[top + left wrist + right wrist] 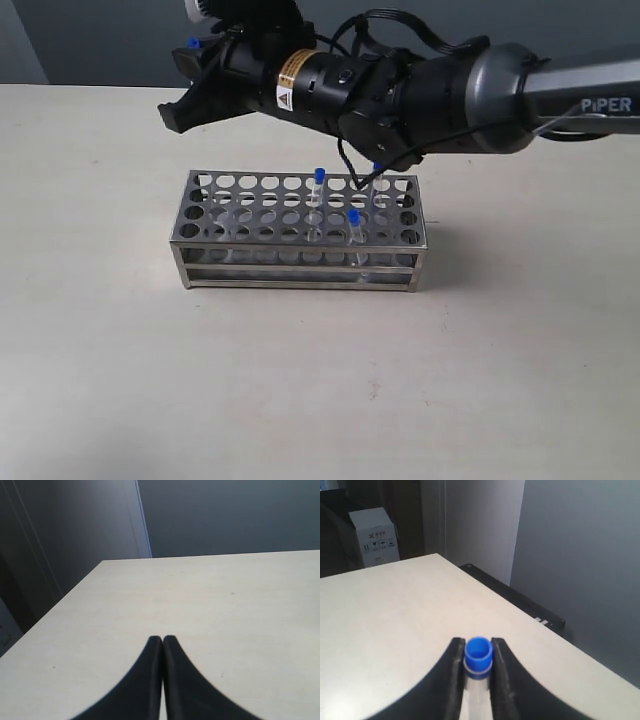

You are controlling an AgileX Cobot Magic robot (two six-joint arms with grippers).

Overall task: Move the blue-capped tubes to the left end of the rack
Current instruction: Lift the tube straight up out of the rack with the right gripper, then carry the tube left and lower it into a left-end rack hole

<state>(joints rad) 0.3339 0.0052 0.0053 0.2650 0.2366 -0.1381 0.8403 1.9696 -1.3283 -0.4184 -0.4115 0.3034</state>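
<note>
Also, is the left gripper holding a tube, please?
No, the left gripper has its fingers pressed together with nothing between them.

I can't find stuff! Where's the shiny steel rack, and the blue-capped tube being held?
Shiny steel rack [270,246]: exterior view, on its front top edge.
Held clear blue-capped tube [478,655]: right wrist view, on its blue cap.

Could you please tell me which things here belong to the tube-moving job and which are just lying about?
Job: the rack; the blue-capped tubes standing in it; one more tube, held in the right tool.
Lying about: the white cardboard box; the dark strip in the background; the left tool, shut on nothing.
</note>
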